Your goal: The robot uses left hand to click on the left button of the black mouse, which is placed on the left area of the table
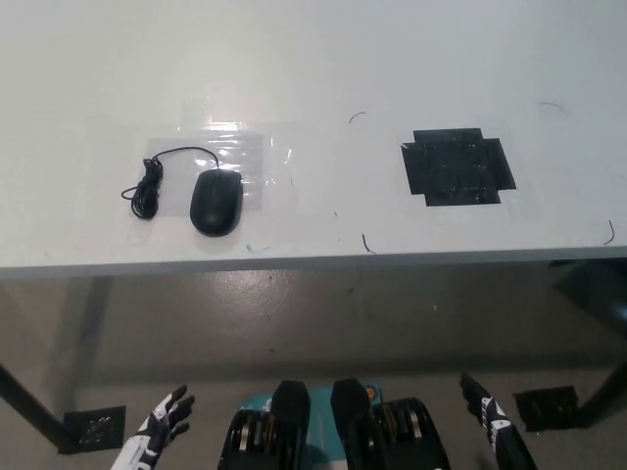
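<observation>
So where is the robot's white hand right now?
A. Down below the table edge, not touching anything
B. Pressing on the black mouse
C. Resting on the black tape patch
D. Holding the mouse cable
A: the white left robot hand hangs low over the floor with fingers spread, well short of the table and the black mouse.

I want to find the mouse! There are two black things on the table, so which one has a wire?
The black mouse on the table's left has the wire, its cable bundled beside it. The black tape patch on the right lies flat, with no wire.
</observation>
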You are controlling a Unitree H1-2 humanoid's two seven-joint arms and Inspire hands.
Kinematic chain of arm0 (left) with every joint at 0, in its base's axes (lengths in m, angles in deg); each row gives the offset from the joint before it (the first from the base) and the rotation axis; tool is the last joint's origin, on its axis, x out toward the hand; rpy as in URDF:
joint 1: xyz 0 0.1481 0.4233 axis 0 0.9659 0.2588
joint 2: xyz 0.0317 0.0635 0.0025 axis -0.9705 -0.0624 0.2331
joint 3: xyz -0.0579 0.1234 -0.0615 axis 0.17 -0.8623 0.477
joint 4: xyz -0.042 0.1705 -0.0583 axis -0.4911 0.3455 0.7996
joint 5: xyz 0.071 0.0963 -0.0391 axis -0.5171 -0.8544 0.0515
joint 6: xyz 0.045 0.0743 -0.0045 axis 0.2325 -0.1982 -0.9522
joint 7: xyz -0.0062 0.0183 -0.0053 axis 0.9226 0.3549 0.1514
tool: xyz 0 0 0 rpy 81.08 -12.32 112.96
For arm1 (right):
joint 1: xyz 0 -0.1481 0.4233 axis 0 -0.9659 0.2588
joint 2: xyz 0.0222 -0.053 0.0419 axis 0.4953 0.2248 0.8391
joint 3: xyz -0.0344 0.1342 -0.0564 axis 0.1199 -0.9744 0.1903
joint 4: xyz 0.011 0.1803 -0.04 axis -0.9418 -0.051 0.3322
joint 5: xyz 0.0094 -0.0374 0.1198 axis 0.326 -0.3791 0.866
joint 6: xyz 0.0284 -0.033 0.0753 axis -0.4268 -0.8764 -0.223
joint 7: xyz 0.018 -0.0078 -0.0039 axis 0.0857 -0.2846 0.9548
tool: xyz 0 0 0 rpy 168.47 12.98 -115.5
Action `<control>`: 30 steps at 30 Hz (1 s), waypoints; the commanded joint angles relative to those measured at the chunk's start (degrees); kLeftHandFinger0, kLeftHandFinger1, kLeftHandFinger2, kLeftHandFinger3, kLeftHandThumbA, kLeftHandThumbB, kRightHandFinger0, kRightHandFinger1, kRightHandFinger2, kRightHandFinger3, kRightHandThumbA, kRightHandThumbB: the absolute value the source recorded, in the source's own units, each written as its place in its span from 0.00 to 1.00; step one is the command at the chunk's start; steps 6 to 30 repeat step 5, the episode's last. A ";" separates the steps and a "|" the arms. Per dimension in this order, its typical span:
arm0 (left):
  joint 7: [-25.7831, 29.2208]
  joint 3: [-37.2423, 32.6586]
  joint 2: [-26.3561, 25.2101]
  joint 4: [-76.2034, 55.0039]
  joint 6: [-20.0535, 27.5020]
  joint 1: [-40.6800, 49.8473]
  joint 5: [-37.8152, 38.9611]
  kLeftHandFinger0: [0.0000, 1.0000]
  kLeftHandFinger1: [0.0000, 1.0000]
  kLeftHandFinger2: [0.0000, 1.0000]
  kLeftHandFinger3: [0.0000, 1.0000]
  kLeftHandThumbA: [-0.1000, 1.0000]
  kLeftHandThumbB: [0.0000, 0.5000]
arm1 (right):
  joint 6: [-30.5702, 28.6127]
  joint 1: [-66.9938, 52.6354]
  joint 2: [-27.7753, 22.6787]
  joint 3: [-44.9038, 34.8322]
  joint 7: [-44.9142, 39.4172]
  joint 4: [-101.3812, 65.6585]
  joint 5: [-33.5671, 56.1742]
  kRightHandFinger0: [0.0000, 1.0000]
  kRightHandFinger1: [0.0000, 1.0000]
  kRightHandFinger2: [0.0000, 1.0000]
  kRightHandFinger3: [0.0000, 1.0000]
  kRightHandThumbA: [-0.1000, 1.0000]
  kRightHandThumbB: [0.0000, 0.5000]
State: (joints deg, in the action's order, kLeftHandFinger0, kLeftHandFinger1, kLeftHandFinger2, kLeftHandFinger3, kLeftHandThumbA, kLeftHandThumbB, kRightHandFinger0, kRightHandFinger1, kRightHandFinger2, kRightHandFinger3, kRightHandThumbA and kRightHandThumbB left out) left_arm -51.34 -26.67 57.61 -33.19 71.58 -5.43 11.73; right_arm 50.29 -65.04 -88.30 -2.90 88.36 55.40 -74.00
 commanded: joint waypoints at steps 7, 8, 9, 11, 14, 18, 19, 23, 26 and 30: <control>6.10 -2.59 -1.94 0.18 5.72 -0.42 -1.13 1.00 1.00 1.00 1.00 1.00 0.51 | -2.91 0.81 -0.07 0.58 0.01 -1.19 -0.28 1.00 1.00 1.00 1.00 1.00 0.35; 6.10 -2.59 -1.94 0.18 5.72 -0.42 -1.13 1.00 1.00 1.00 1.00 1.00 0.51 | -2.91 0.81 -0.07 0.58 0.01 -1.19 -0.28 1.00 1.00 1.00 1.00 1.00 0.35; 6.10 -2.59 -1.94 0.18 5.72 -0.42 -1.13 1.00 1.00 1.00 1.00 1.00 0.51 | -2.91 0.81 -0.07 0.58 0.01 -1.19 -0.28 1.00 1.00 1.00 1.00 1.00 0.35; 6.10 -2.59 -1.94 0.18 5.72 -0.42 -1.13 1.00 1.00 1.00 1.00 1.00 0.51 | -2.91 0.81 -0.07 0.58 0.01 -1.19 -0.28 1.00 1.00 1.00 1.00 1.00 0.35; 6.10 -2.59 -1.94 0.18 5.72 -0.42 -1.13 1.00 1.00 1.00 1.00 1.00 0.51 | -2.91 0.81 -0.07 0.58 0.01 -1.19 -0.28 1.00 1.00 1.00 1.00 1.00 0.35; 6.10 -2.59 -1.94 0.18 5.72 -0.42 -1.13 1.00 1.00 1.00 1.00 1.00 0.51 | -2.91 0.81 -0.07 0.58 0.01 -1.19 -0.28 1.00 1.00 1.00 1.00 1.00 0.35; 6.10 -2.59 -1.94 0.18 5.72 -0.42 -1.13 1.00 1.00 1.00 1.00 1.00 0.51 | -2.91 0.81 -0.07 0.58 0.01 -1.19 -0.28 1.00 1.00 1.00 1.00 1.00 0.35; 6.10 -2.59 -1.94 0.18 5.72 -0.42 -1.13 1.00 1.00 1.00 1.00 1.00 0.51 | -2.91 0.81 -0.07 0.58 0.01 -1.19 -0.28 1.00 1.00 1.00 1.00 1.00 0.35; 6.10 -2.59 -1.94 0.18 5.72 -0.42 -1.13 1.00 1.00 1.00 1.00 1.00 0.51 | -2.91 0.81 -0.07 0.58 0.01 -1.19 -0.28 1.00 1.00 1.00 1.00 1.00 0.35; 6.10 -2.59 -1.94 0.18 5.72 -0.42 -1.13 1.00 1.00 1.00 1.00 1.00 0.51 | -2.91 0.81 -0.07 0.58 0.01 -1.19 -0.28 1.00 1.00 1.00 1.00 1.00 0.35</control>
